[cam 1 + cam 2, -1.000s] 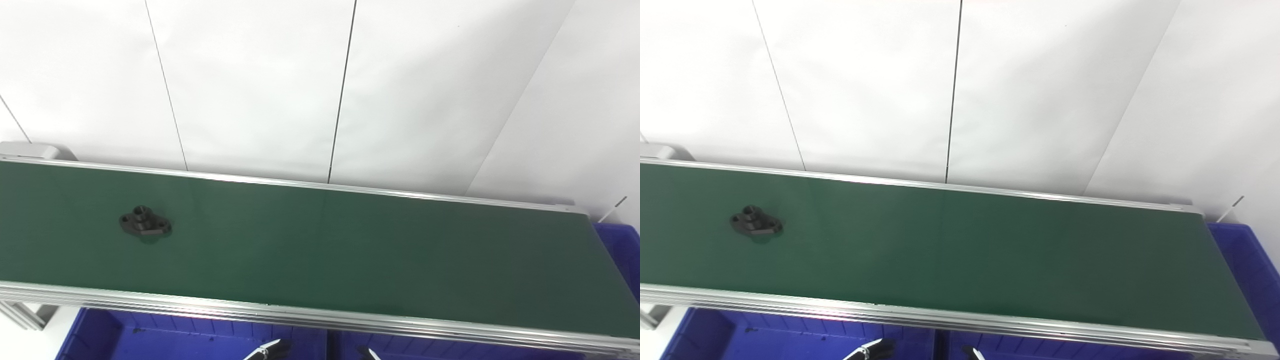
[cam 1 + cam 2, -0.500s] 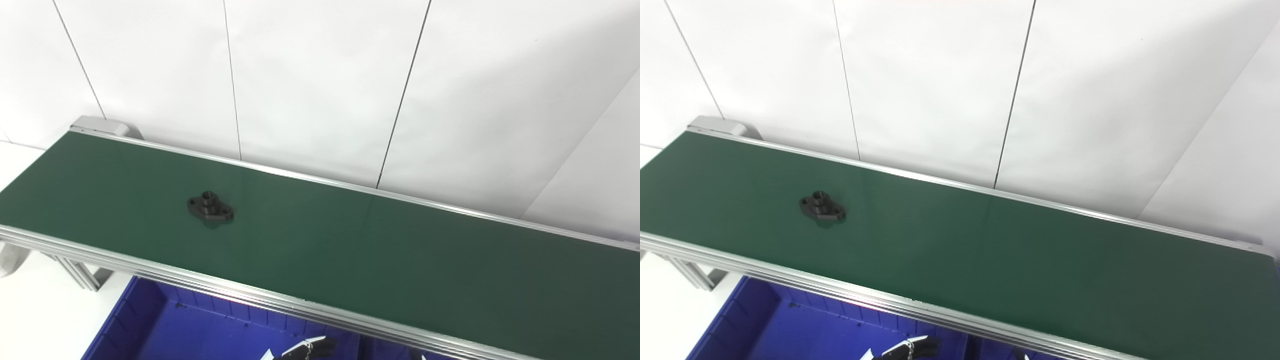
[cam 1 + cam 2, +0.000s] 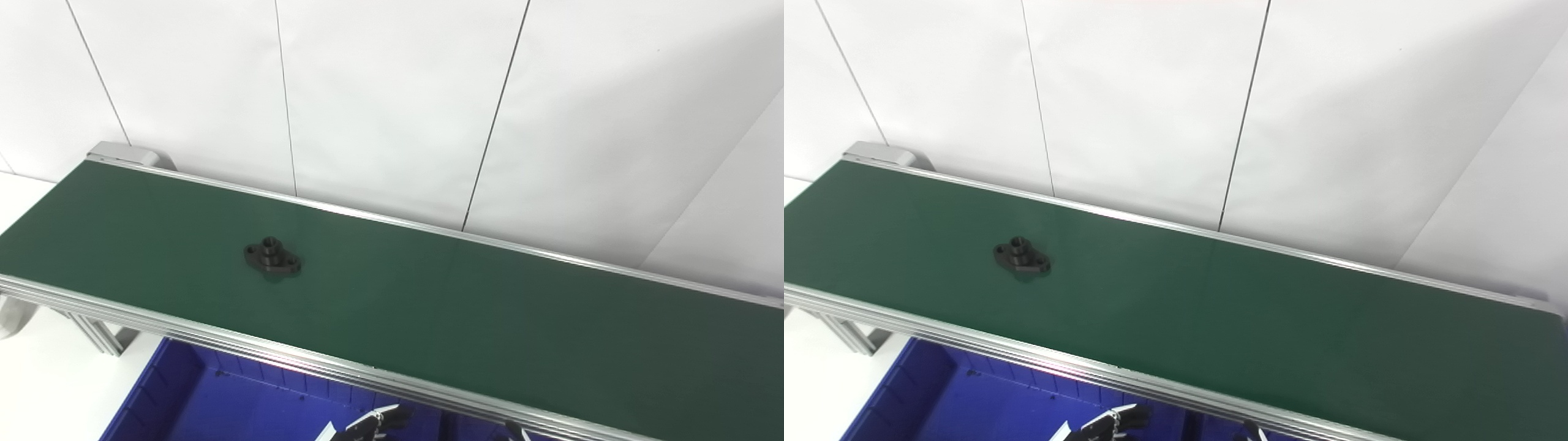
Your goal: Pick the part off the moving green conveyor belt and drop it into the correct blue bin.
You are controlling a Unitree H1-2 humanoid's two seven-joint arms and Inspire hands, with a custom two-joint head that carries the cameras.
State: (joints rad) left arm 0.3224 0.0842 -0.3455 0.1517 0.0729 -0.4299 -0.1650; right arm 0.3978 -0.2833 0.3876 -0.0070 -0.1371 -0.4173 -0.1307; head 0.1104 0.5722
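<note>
A small black flanged part (image 3: pixel 272 259) with a raised hub and holes in its flange lies on the green conveyor belt (image 3: pixel 465 306), left of the middle; it also shows in the right eye view (image 3: pixel 1022 258). Only the fingertips of my left hand (image 3: pixel 370 425) show at the bottom edge, over the blue bin (image 3: pixel 245 404), well below and right of the part. A sliver of my right hand (image 3: pixel 513 432) shows at the bottom edge. Whether either hand is open or shut does not show.
The belt's aluminium front rail (image 3: pixel 245 346) runs between the hands and the belt. A blue bin sits under the rail at the lower left, with a divider near its right side. A white panelled wall (image 3: pixel 392 92) stands behind the belt.
The camera swung left and tilted between one second ago and half a second ago. Since then the part has moved a little to the right along the belt. The left fingertips stay near the bottom edge.
</note>
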